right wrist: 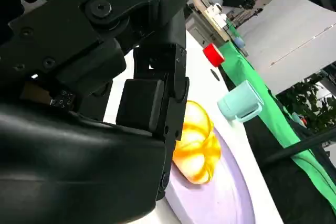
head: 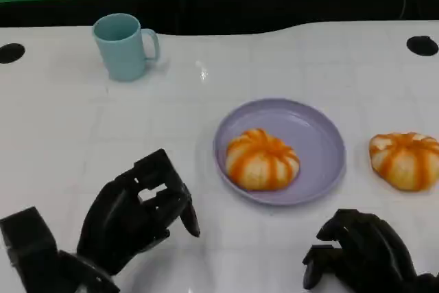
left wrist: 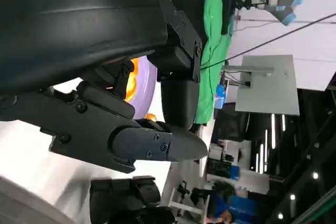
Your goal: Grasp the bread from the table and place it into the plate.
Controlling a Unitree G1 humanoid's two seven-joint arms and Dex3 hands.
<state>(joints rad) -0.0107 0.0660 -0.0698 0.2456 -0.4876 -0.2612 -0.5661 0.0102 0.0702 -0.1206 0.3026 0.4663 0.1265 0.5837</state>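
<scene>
Two orange-striped bread buns are sitting on the table: one bun [head: 262, 160] inside the single lavender plate [head: 322, 143], the other bun [head: 406, 160] lying at the plate's three o'clock. One light blue mug [head: 124, 47] is standing toward the plate's ten o'clock. Two black hands, the left hand [head: 137, 214] and the right hand [head: 367, 248], are hovering at six o'clock.

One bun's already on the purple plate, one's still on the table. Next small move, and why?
Probably reach the right hand forward and to its right toward the orange-striped bread bun on the white table. That bun lies beside the round purple plate, outside its rim, nearest this hand, which holds nothing. The left hand is farther off.
</scene>
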